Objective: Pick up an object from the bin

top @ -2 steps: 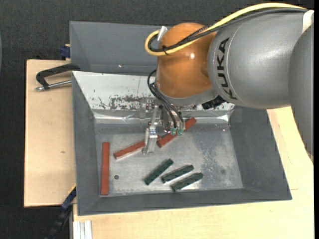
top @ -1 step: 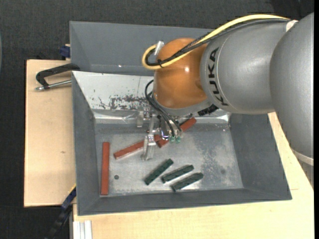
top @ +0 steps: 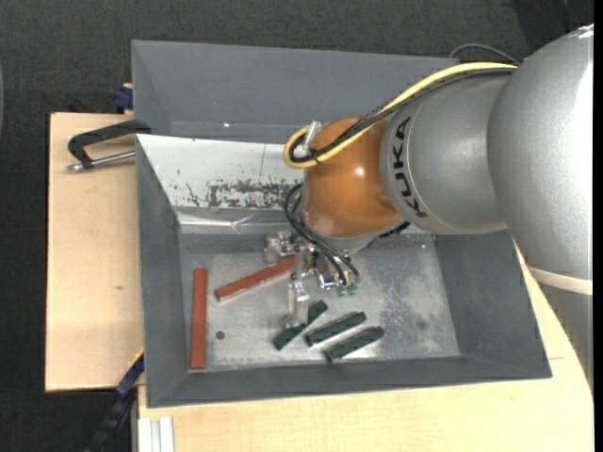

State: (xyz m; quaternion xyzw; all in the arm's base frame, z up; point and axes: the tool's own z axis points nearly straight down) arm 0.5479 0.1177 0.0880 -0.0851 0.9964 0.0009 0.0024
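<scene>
The arm comes in from the right and bends down into the grey metal bin [top: 158, 252], its orange wrist cover [top: 344, 191] and yellow cable [top: 424, 85] hanging over the middle of the floor. The hand [top: 303, 295] is low, close to the bin floor, and from where I stand I cannot tell whether it is open or closed; nothing shows gripped in it. Right under its tip lies a short dark green bar [top: 300, 326], tilted, with its upper end touching or all but touching the hand. Just beyond that bar, on the side away from the hand and toward the near wall, two more dark green bars [top: 336, 327] lie side by side, almost parallel, the outer one [top: 354, 342] closest to the wall. A reddish-brown stick [top: 252, 282] runs slantwise out from beside the hand toward the left as I look, its nearer end at or under the metal of the hand. Well apart from the hand, further left, a longer red stick [top: 198, 318] lies along the bin's left wall, and a tiny dark speck [top: 220, 335] sits between it and the green bars.
</scene>
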